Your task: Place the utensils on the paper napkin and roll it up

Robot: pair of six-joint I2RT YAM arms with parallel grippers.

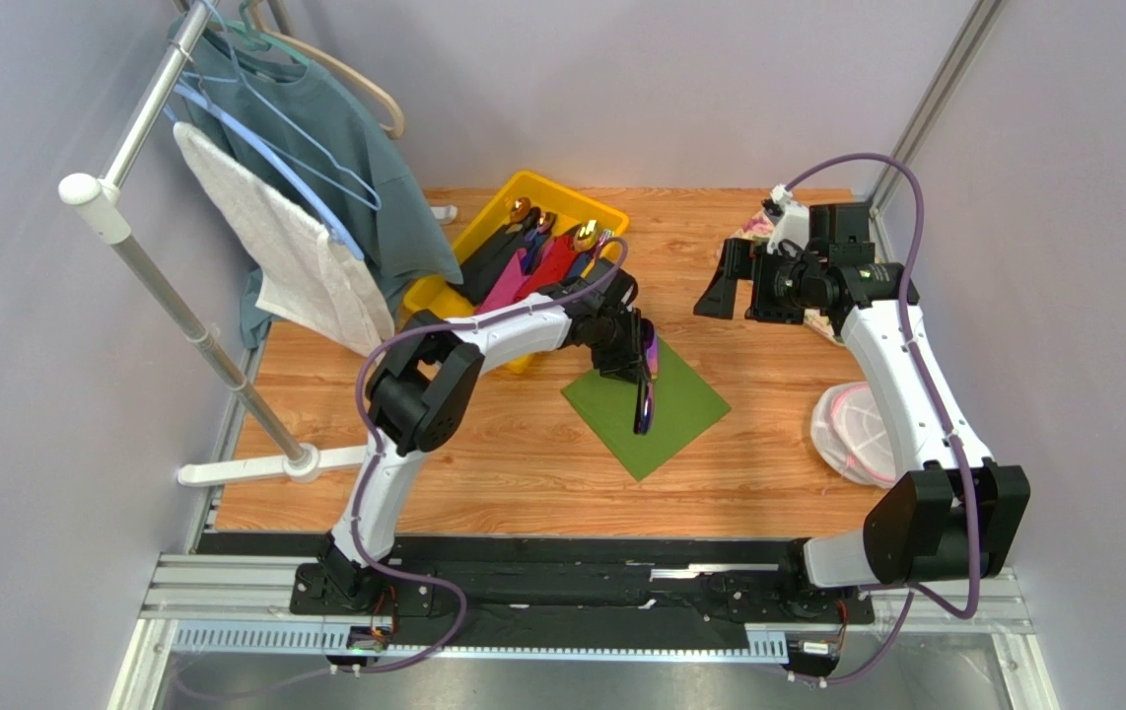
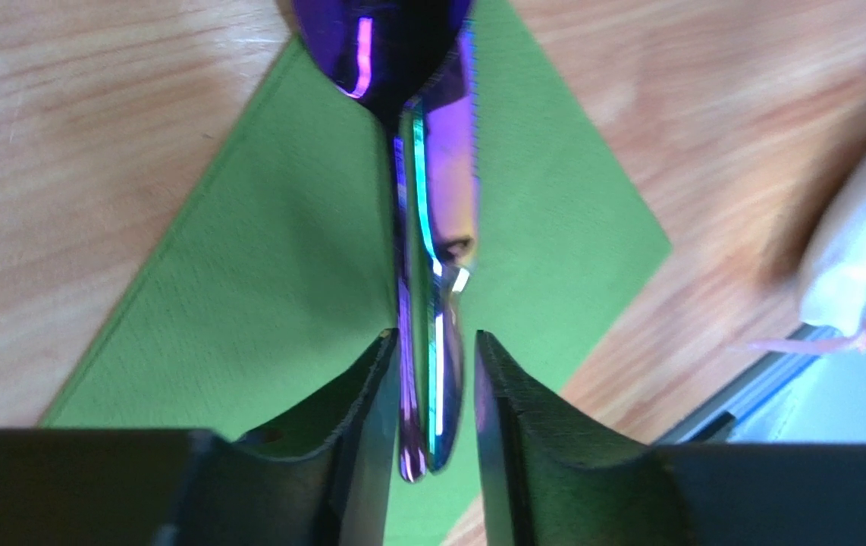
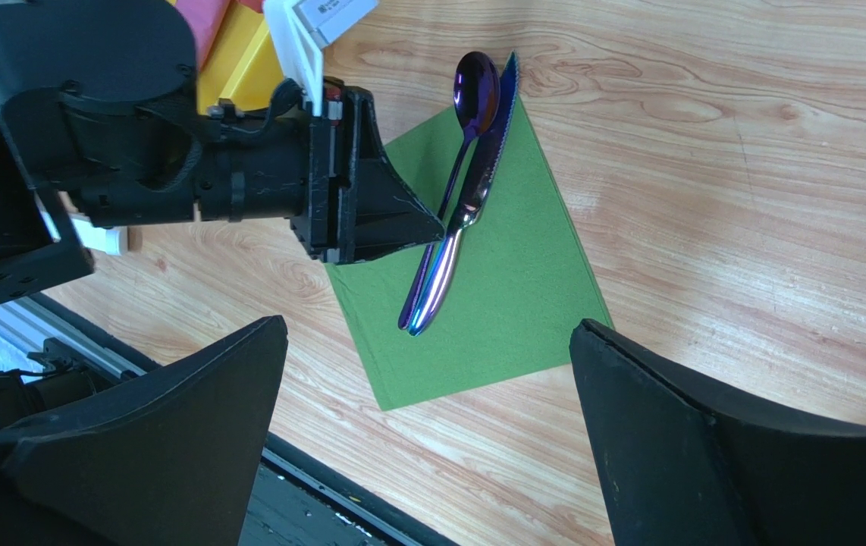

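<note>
Utensils: glossy iridescent, over matte green napkin | left tool releasing, right tool released

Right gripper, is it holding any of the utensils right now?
No, the right gripper stands wide open in the right wrist view, gripping nothing.

It was a robot lab cell: plain grey walls boxed in a wooden tabletop, and two arms stood bolted to a metal rail at its near edge.

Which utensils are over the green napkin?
The iridescent purple spoon and serrated knife, side by side between the left gripper's opening fingers; the other utensils sit in the yellow bin.
</note>
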